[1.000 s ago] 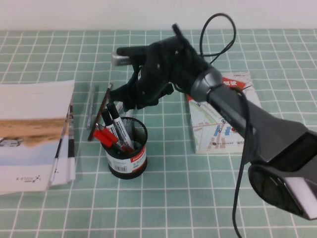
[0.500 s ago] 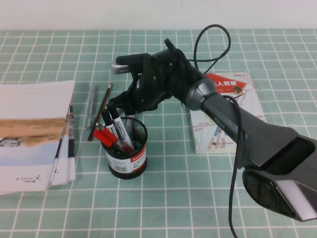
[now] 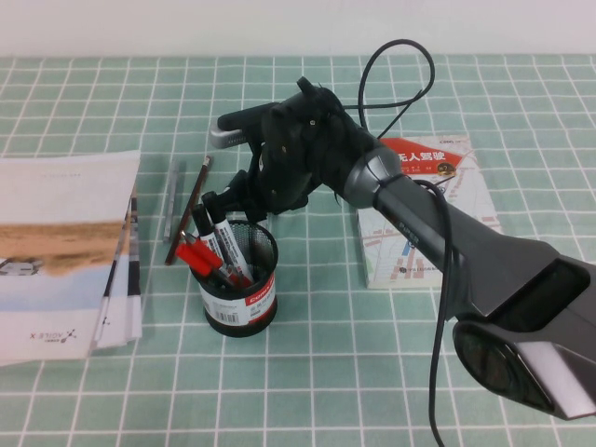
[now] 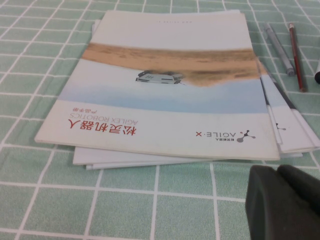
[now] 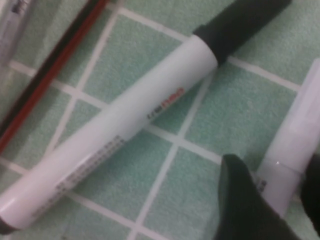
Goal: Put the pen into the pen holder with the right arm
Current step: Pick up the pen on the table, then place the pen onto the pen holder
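Observation:
My right gripper (image 3: 270, 177), a black many-fingered hand, is about half open, reaching down for the pen (image 3: 222, 137); it does not hold the pen yet. The hand hangs just behind and above the black mesh pen holder (image 3: 240, 279), which stands upright and holds white markers with black caps (image 3: 223, 240) and red pens. In the right wrist view the white barrel of the pen (image 5: 292, 147) sits between the dark fingers (image 5: 245, 200), beside a black-capped white marker (image 5: 125, 130). My left gripper (image 4: 285, 200) is shut and empty, low over the tiles beside the booklets.
A stack of booklets (image 3: 65, 242) lies at the left, also in the left wrist view (image 4: 170, 85). A thin dark-red pencil (image 3: 189, 209) and a grey pen (image 3: 172, 196) lie between booklets and holder. A map book (image 3: 424, 223) lies at the right.
My right hand has moved slightly right and a little down, closer over the pen holder. Nothing else has moved.

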You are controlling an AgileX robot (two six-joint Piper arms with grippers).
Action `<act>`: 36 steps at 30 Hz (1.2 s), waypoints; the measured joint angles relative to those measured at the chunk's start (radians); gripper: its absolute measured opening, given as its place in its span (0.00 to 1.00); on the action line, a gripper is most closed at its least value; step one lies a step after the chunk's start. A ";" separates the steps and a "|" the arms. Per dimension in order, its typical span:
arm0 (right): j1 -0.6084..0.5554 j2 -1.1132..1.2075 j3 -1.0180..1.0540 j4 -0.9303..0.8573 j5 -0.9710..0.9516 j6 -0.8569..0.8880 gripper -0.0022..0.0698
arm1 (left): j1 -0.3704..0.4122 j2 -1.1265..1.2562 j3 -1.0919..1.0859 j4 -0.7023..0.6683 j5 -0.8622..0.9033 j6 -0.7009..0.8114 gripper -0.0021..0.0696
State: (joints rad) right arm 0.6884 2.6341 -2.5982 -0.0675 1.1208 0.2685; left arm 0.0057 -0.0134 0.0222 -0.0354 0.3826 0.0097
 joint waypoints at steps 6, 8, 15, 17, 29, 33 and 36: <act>-0.013 -0.002 0.000 -0.006 0.028 0.015 0.26 | 0.000 0.000 0.000 0.000 0.000 0.000 0.02; -0.018 -0.004 0.000 0.001 0.034 0.020 0.22 | 0.000 0.000 0.000 0.000 0.000 0.000 0.02; -0.035 -0.006 -0.002 0.009 0.062 0.022 0.19 | 0.000 0.000 0.000 0.000 0.000 0.000 0.02; -0.042 -0.008 -0.002 0.011 0.068 0.022 0.19 | 0.000 0.000 0.000 0.000 0.000 0.000 0.02; -0.058 -0.042 0.002 0.040 0.112 -0.038 0.19 | 0.000 0.000 0.000 0.000 0.000 0.000 0.02; -0.058 -0.126 0.022 0.043 0.121 -0.054 0.19 | 0.000 0.000 0.000 0.000 0.000 0.000 0.02; -0.056 -0.221 0.079 0.037 0.121 -0.068 0.19 | 0.000 0.000 0.000 0.000 0.000 0.000 0.02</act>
State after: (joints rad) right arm 0.6327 2.4132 -2.5193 -0.0309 1.2418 0.2004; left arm 0.0057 -0.0134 0.0222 -0.0354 0.3826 0.0097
